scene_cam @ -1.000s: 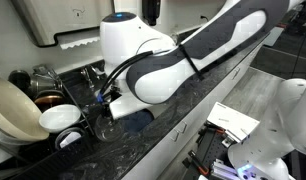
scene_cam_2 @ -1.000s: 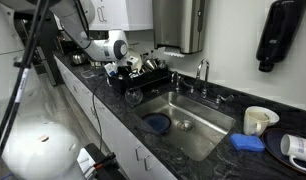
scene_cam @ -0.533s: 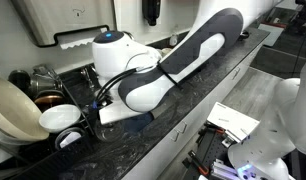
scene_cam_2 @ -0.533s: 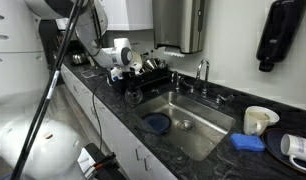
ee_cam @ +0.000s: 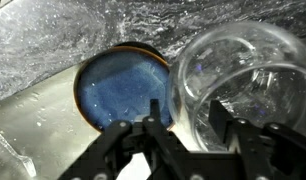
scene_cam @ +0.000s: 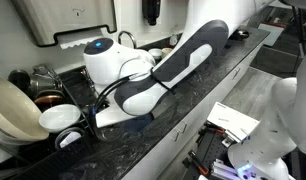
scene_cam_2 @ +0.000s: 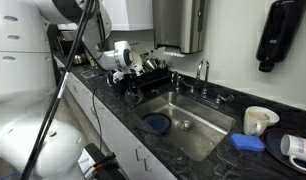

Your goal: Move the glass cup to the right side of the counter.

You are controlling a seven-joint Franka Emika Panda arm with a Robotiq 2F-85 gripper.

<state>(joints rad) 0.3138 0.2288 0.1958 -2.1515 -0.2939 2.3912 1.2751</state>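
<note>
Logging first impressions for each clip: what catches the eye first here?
The bulky white-and-black arm stretched low over the black counter dominates an exterior view. In the wrist view the glass cup looms large at right, a blue round dish at left, the gripper along the bottom edge.

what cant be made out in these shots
Grip: in the wrist view the gripper is at the glass cup, but clear glass and blur hide whether it is shut on it.
Cup's right side: cut off by the wrist view's edge.
Gripper and cup in an exterior view: partly hidden behind the arm.
Blue dish: lower rim hidden by the gripper's fingers in the wrist view.
</note>
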